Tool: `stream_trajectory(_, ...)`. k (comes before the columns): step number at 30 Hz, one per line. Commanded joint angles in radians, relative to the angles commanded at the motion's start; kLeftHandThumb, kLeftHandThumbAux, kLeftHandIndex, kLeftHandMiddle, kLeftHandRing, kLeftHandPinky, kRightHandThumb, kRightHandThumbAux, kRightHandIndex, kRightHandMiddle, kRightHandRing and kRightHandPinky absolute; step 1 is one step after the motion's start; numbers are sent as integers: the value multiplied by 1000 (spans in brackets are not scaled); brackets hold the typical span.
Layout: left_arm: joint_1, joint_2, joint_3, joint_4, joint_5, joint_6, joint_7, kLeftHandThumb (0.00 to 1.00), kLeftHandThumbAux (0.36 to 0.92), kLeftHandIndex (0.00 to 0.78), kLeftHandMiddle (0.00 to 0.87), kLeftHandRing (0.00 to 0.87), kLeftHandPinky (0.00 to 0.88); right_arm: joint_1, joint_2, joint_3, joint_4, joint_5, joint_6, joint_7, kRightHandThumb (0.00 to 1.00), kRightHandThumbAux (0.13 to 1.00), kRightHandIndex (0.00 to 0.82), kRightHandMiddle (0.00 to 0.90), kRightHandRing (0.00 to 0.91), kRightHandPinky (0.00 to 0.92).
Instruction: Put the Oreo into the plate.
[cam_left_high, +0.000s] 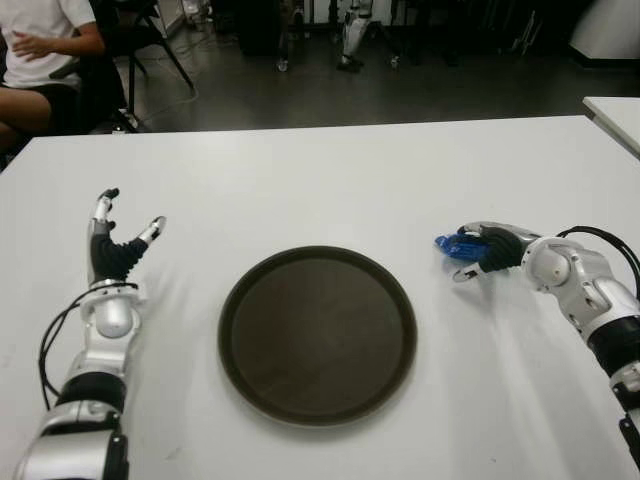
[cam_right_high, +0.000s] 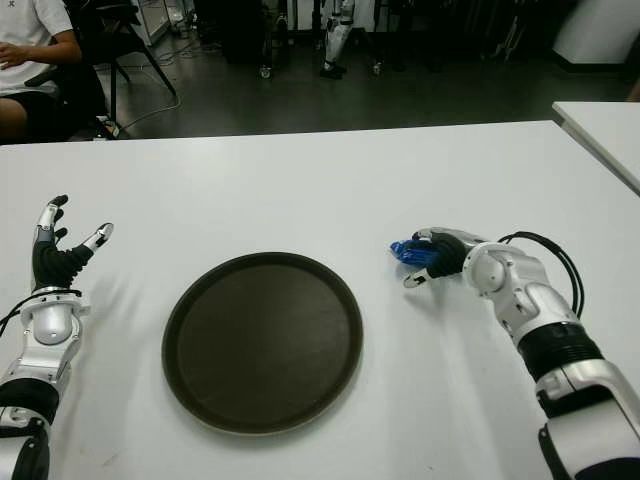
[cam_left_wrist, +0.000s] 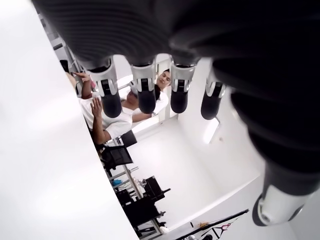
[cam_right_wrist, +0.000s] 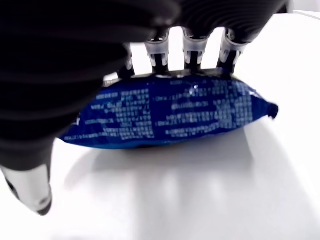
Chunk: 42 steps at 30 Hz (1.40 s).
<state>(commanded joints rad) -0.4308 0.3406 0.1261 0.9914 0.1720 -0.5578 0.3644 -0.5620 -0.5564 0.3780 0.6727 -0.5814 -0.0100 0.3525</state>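
A white table (cam_left_high: 330, 180) carries a round dark plate (cam_left_high: 317, 335) and a blue Oreo packet (cam_left_high: 457, 246).

A white table (cam_left_high: 300, 180) is filling most of the scene, its far edge running across the upper part of both eye views. A second white table (cam_left_high: 615, 115) is poking in at the far right — only a corner of it is showing. Beyond them a dark floor (cam_left_high: 400, 85) is stretching back, with chair and stand legs (cam_left_high: 352, 40) standing on it. At the far left a person (cam_left_high: 35, 50) in a white shirt is sitting, one hand held in front of the chest — a black chair (cam_left_high: 150, 35) is standing just beside them.
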Motion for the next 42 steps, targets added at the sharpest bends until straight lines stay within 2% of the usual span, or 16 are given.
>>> stream_trajectory(11, 17, -6, 0, -34, 3, -5, 7, 0, 645, 28, 12, 1, 0, 3, 5, 0, 3, 15, -6, 18, 16, 608, 0, 21, 26, 39)
stream_trajectory(15, 5, 4, 2, 13, 5, -3, 9, 0, 636, 24, 13, 2, 0, -3, 16, 8, 7, 15, 3, 38, 32, 625, 0, 17, 21, 44)
stream_trajectory(21, 2, 3, -2, 12, 14, 1, 23, 0, 613, 19, 7, 0, 0, -11, 19, 20, 15, 11, -1, 69, 41, 643, 0, 17, 20, 48)
stream_trajectory(31, 25, 5, -9, -51, 28, -8, 31, 0, 637, 35, 24, 8, 0, -33, 34, 36, 72, 13, -27, 101, 55, 658, 0, 30, 29, 52)
stream_trajectory(37, 29, -1, -7, -51, 27, -14, 27, 0, 644, 43, 33, 17, 0, -38, 35, 30, 103, 22, -67, 91, 67, 662, 0, 32, 33, 53)
stream_trajectory(42, 31, 0, -2, -55, 18, -7, 18, 0, 631, 48, 31, 15, 0, -43, 35, 32, 111, 16, -69, 86, 66, 657, 0, 30, 33, 56)
